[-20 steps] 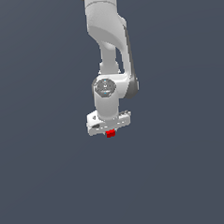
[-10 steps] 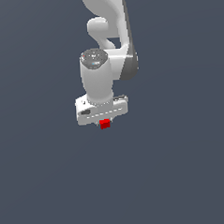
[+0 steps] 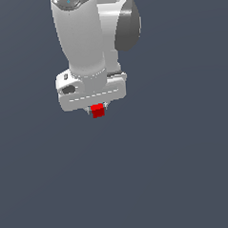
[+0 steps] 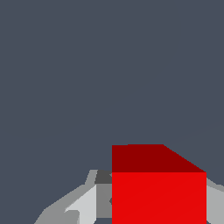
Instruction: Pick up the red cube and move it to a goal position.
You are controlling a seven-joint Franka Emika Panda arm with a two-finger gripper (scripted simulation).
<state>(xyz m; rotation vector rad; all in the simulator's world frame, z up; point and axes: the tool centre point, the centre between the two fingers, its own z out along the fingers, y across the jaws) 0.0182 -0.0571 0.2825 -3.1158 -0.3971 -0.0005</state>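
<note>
One cube (image 3: 98, 111), pinched in the jaws and carried clear of the surface.

One arm (image 3: 82, 36) showed in the exterior view, its gripper (image 3: 97, 109) pointing down with the jaws pressed onto the cube from either side; the cube hung just under the white hand, with only plain grey around it and no goal marker to be seen. The step in hand looked like the carry, the pick being done; the next move would call for a steady grip while travelling to the goal, wherever that lay, since nothing marked it. The cube had no long axis, all sides being equal; in the wrist view (image 4: 158, 192) it sat square between the jaws, one flat face toward the camera, not visibly tilted.
</note>
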